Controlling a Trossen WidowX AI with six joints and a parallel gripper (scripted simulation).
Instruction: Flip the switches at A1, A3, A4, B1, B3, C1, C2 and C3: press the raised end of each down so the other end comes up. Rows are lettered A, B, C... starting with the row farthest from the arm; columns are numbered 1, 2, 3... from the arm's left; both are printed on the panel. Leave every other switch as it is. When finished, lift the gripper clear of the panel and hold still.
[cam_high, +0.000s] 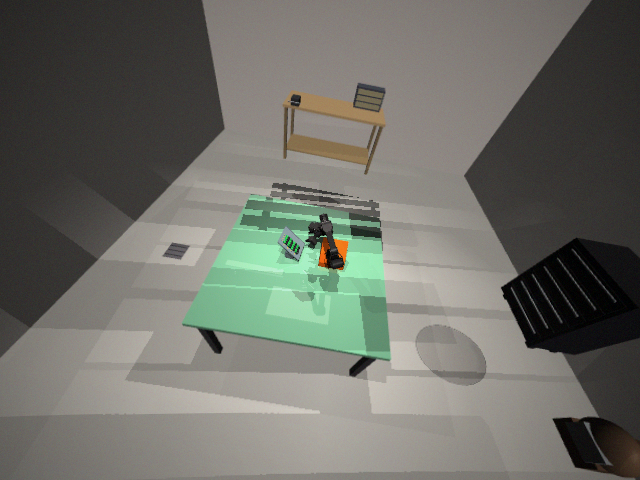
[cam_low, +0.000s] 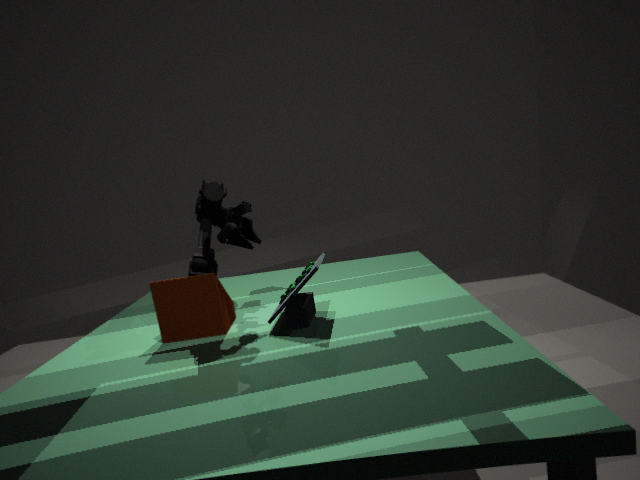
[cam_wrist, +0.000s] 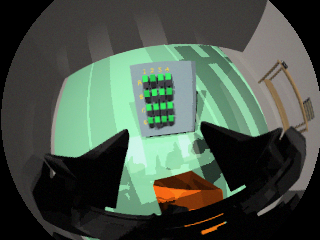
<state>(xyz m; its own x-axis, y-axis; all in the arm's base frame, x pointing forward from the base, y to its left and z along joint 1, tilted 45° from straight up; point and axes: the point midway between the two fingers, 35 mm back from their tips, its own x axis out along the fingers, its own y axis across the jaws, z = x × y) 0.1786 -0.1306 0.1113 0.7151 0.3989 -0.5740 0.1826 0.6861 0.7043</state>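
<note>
The hand (cam_wrist: 163, 143) is spread wide, its two dark fingers well apart with nothing between them — released, touching nothing. In the exterior view the hand (cam_low: 242, 235) hangs in the air above the bench (cam_low: 392, 310), up and to one side of the switch panel (cam_low: 297, 285), clearly apart from it.

The switch panel is a grey plate propped at a tilt on a dark stand (cam_low: 297, 315), near the middle of the green bench. From the wrist view the panel (cam_wrist: 183, 76) appears between the spread fingers, carrying a grid of small green switches (cam_wrist: 158, 102). Tiny yellowish marks run along its top edge and left side — row and column labels, 1 to 4 along the top and A to D down the side. Which end of any switch is raised cannot be made out.

The arm (cam_high: 326, 235) rises behind an orange block (cam_low: 190, 307) that stands just beside the panel on the bench. From the top view the panel (cam_high: 290, 243) lies to the left of the arm's base.
</note>
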